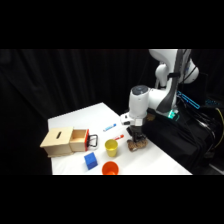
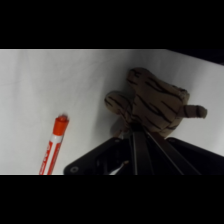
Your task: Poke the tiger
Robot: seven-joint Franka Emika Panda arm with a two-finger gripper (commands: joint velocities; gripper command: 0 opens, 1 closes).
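The tiger (image 2: 150,102), a small tan soft toy with dark stripes, lies on the white table (image 1: 80,117) near its right edge. In the side view the tiger (image 1: 137,145) sits directly under my gripper (image 1: 136,136), which comes down from above and reaches the toy's top. The wrist view shows the gripper (image 2: 135,131) with its dark fingers drawn together into one narrow tip that touches the tiger's near side. Nothing is held between them.
A red marker (image 2: 54,145) lies left of the tiger. A yellow cup (image 1: 111,147), an orange bowl (image 1: 110,168), a blue block (image 1: 90,160), a wooden box (image 1: 65,141) and a blue pen (image 1: 110,127) also stand on the table. The table's right edge (image 1: 165,152) runs close by the tiger.
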